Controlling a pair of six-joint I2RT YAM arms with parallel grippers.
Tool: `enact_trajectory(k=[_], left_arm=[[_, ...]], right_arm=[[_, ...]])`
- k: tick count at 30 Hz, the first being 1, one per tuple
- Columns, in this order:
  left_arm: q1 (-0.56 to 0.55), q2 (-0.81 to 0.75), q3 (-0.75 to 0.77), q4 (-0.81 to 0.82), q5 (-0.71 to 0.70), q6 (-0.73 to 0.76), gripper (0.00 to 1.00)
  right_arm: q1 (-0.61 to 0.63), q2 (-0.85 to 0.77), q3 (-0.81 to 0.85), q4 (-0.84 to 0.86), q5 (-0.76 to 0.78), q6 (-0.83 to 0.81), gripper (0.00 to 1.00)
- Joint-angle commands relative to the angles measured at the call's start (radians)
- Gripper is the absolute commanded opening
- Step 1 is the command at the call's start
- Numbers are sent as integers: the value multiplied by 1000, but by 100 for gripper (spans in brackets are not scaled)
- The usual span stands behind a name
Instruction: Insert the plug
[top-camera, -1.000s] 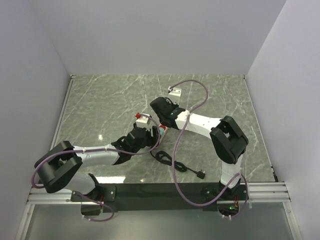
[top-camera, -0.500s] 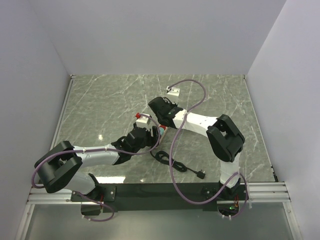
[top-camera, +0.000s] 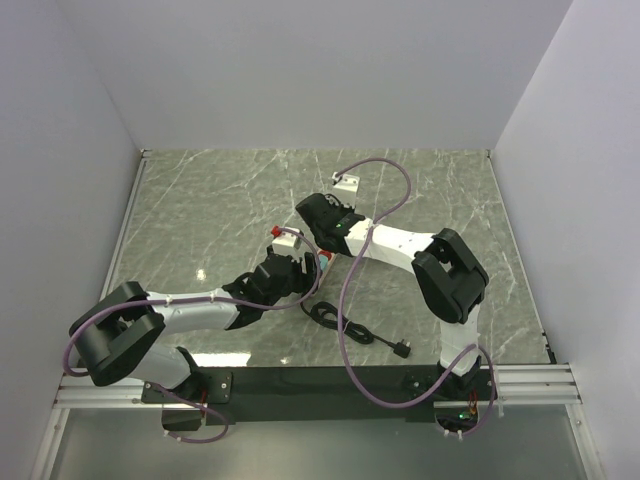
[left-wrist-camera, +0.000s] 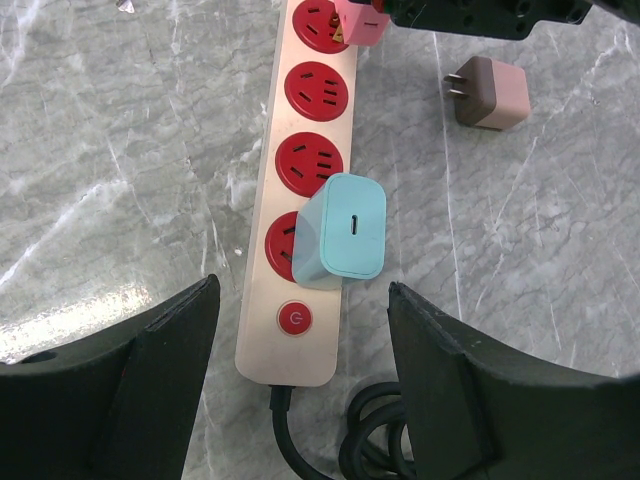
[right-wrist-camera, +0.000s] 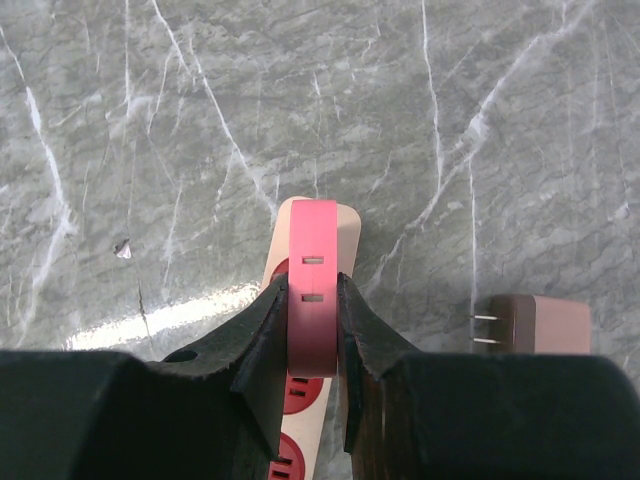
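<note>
Wrist views: my right tool (right-wrist-camera: 312, 305), reaching left, is clamped on the pink plug (right-wrist-camera: 311, 262) at the far socket of the power strip (right-wrist-camera: 346, 218); left tool (left-wrist-camera: 300, 300) hangs spread wide, empty, over its switch end.

Pink plug (right-wrist-camera: 310, 300), teal charger (left-wrist-camera: 346, 228), beige strip (left-wrist-camera: 262, 335)

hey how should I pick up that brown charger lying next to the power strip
Grip the brown charger across its blocky body, coming down from above. It lies flat with its prongs pointing sideways toward the power strip, so keep off that end.
</note>
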Motion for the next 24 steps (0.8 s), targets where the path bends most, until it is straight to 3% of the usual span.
enact_trajectory(k=[1, 24], left_arm=[[-6, 4, 14, 24, 7, -14, 74], [-4, 5, 17, 21, 7, -13, 74]], right_arm=[[-6, -13, -1, 27, 56, 22, 0], [-6, -53, -34, 72, 73, 13, 0]])
